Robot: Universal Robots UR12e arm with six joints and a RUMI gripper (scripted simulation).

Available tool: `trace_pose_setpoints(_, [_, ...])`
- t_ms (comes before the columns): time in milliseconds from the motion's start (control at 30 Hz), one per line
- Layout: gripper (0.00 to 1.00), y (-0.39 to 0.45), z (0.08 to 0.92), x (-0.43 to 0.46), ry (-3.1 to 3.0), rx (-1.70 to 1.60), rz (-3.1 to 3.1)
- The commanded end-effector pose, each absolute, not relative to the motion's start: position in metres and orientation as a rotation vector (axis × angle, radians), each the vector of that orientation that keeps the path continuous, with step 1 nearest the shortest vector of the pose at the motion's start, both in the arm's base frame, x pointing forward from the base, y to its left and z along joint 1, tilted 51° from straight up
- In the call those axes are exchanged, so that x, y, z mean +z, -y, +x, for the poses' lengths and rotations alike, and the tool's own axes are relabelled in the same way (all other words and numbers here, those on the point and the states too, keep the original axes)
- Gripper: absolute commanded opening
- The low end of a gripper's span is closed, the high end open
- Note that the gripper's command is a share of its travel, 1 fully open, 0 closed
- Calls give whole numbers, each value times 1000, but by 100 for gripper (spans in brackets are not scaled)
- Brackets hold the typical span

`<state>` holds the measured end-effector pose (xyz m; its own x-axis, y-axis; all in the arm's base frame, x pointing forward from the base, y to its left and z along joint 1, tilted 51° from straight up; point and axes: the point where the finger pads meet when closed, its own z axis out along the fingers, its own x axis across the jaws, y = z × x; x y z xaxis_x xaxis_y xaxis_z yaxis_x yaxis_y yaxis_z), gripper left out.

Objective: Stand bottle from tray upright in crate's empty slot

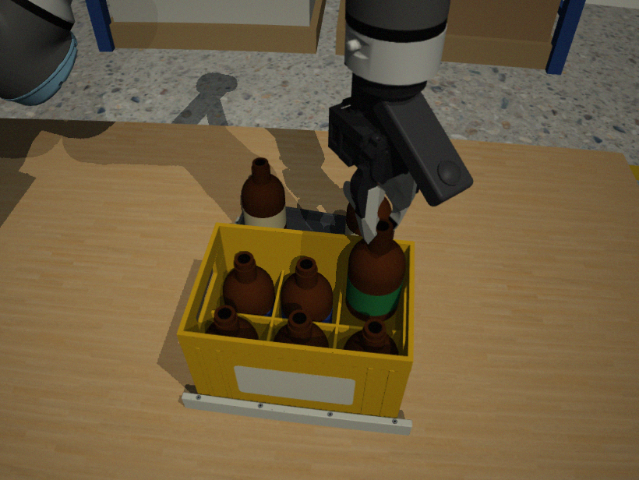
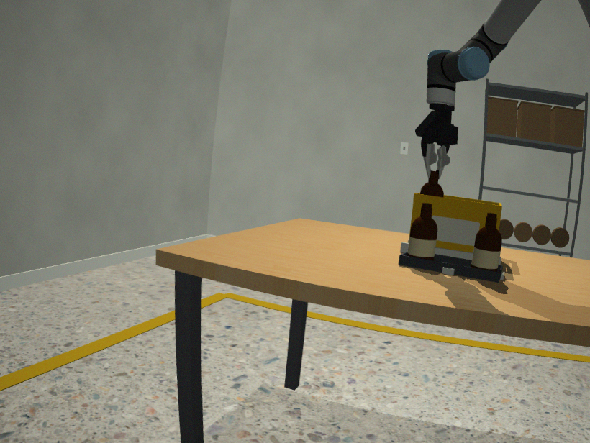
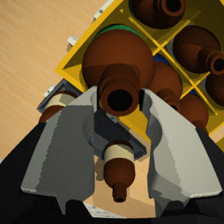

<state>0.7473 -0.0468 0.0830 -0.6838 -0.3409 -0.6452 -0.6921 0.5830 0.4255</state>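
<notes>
My gripper (image 1: 381,227) (image 2: 434,172) (image 3: 118,89) is shut on the neck of a brown bottle with a green label (image 1: 375,295) (image 2: 432,189) (image 3: 117,58). The bottle hangs upright, partly inside the back right slot of the yellow crate (image 1: 206,361) (image 2: 476,207) (image 3: 135,120), and stands higher than its neighbours. The other slots hold several brown bottles (image 1: 248,284). Behind the crate is the dark tray (image 1: 305,219) (image 2: 448,265) with two cream-labelled bottles: one (image 1: 263,199) (image 2: 486,240) (image 3: 118,167) in plain view, the other (image 2: 423,236) (image 3: 54,103) mostly hidden behind my gripper in the top view.
A grey rail (image 1: 297,411) lies against the crate's front. The wooden table (image 1: 516,309) (image 2: 309,247) extends widely around crate and tray. A metal shelf with cardboard boxes (image 2: 534,114) stands beyond the table.
</notes>
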Motion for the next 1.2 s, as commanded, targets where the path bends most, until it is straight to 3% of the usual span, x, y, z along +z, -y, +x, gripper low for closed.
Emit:
trace_pose_setpoints(0, [0,43,749,80,-2310,924,-822])
trace_pose_setpoints(1167, [0,30,753,68,-2310,924,-822])
